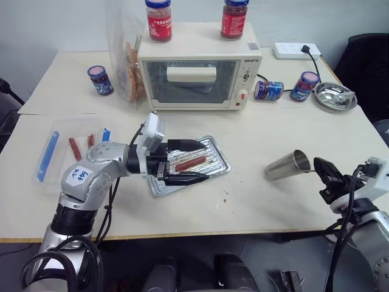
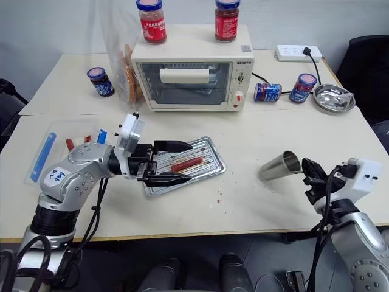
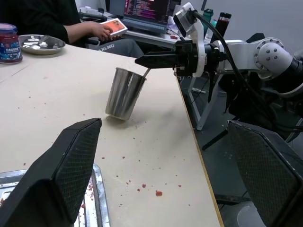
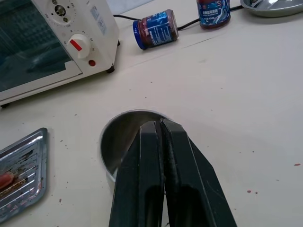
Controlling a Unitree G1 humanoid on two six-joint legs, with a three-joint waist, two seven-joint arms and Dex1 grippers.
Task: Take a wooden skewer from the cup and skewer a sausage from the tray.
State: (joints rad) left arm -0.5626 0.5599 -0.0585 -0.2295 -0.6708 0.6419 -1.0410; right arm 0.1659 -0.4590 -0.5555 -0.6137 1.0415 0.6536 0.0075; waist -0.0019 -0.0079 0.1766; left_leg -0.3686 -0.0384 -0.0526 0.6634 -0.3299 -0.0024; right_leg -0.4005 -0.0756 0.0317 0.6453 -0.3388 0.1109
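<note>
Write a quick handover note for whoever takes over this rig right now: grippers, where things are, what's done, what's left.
Right gripper: shut at the rim of the cup, apparently on the wooden skewer poking out; the cup is tilted.
Left gripper: open, hovering over the tray, either side of the sausage.
Done: skewer apparently pinched.
Left: draw the skewer out of the cup, bring it over, pierce the sausage.

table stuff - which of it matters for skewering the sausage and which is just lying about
Job: steel cup, tilted, with a wooden skewer at its mouth; right gripper shut at the cup's rim; sausage on the ribbed tray; left gripper open over the tray.

Lying about: toaster oven, jars, power strip, steel bowl, plastic box.
</note>
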